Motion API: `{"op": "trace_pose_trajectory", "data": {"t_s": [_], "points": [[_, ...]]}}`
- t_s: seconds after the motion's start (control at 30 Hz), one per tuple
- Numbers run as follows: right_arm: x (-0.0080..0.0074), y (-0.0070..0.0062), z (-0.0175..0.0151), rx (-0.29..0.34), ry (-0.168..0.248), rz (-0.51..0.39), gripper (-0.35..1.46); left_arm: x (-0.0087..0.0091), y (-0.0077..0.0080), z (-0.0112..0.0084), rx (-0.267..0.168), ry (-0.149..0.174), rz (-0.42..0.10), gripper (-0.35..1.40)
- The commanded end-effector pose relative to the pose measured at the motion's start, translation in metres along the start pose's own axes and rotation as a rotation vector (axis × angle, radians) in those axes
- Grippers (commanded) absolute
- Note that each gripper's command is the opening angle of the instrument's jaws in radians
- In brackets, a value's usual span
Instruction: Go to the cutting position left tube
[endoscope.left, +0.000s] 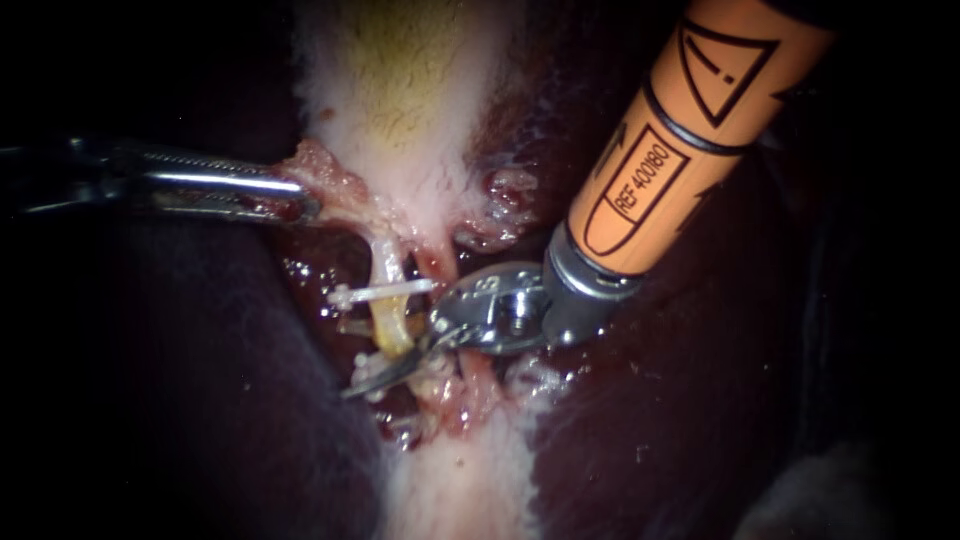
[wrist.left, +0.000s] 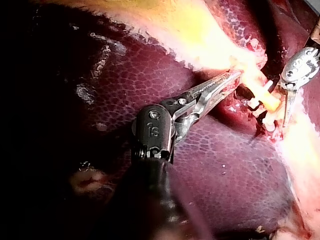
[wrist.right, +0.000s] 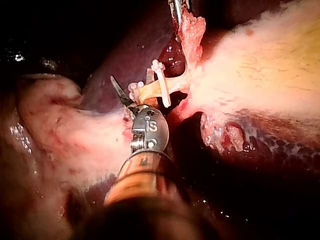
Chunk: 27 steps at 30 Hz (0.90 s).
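**Q:** Orange-sleeved right instrument (endoscope.left: 398, 364) sits nearest the lens. How is its tip set?
**A:** It lies across the left tube (endoscope.left: 392, 325), below 1 white clip (endoscope.left: 385, 292). It is spread open.
**Q:** Appearance of the tube?
**A:** Yellow, slender and glistening. It descends from the pale gallbladder (endoscope.left: 400, 100), with dark liver (endoscope.left: 200, 420) on both sides.
**Q:** And the left instrument (endoscope.left: 295, 197)?
**A:** Its jaws are clamped on a pink tissue flap (endoscope.left: 335, 185) beside the tube's upper end.

My left instrument (endoscope.left: 305, 207): jaw tips, clamped on the gallbladder (endoscope.left: 400, 90) fringe, are buried; its shaft fades into darkness. The shaft of my right instrument (endoscope.left: 385, 372) is cut off (upper right edge).
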<state>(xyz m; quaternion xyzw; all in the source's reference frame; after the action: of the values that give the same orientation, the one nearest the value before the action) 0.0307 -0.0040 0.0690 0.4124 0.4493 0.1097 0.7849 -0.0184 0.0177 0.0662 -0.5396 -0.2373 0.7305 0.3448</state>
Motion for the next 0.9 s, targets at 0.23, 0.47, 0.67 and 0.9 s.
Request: {"op": "trace_pose_trajectory", "data": {"t_s": [0.23, 0.47, 0.67, 0.9], "points": [[0.0007, 0.0007, 0.0009, -0.007, 0.042, 0.035, 1.3, 0.0, 0.0, 0.0001, 0.0, 0.0, 0.0, -0.35], [0.0008, 0.0018, 0.0019, -0.029, 0.065, 0.06, 1.3, 0.0001, 0.0, 0.0002, 0.0, 0.0, -0.001, -0.35], [0.0009, 0.0017, 0.0019, -0.019, 0.087, 0.071, 1.3, 0.0001, 0.0, 0.0003, 0.0, 0.0, -0.001, -0.35], [0.0023, 0.0005, 0.0013, 0.009, 0.135, 0.098, 1.3, 0.0, 0.0, 0.0002, 0.0, 0.0, -0.001, -0.35]]}}
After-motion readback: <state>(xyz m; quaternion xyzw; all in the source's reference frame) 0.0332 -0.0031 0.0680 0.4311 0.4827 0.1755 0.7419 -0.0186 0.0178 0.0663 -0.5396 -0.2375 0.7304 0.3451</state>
